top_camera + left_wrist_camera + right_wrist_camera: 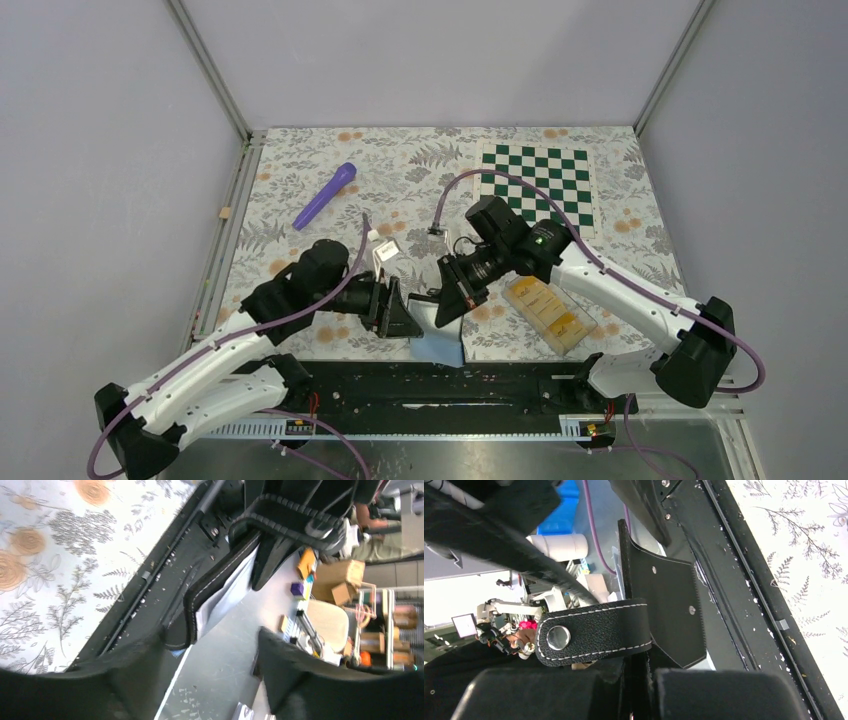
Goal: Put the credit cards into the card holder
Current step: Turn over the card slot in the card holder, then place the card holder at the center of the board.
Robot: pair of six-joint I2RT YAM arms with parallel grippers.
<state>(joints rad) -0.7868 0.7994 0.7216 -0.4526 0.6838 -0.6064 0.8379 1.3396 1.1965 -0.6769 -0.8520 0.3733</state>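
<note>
Card holder point(438, 342) is held up at near edge of surface point(420, 160), betw. both arms, grey-blue inside showing, snap tab point(589, 635) loose. R pincer point(452, 300) is clamped tight on its black flap. L pincer point(395, 308) is part open w/ holder's stitched edge betw. its fingers point(300, 680); can't tell if touching. Further back on R: credit cards point(548, 308), yellow-orange, inside clear box point(592, 322). Far: purple microphone point(325, 195) on L, checked mat point(535, 180) on R.

Soft, even overhead light fills the top view, with only faint shadows. In the right wrist view the background left of the card holder point(664, 605) blows out white; the fingers point(539, 695) below it are blurred.
</note>
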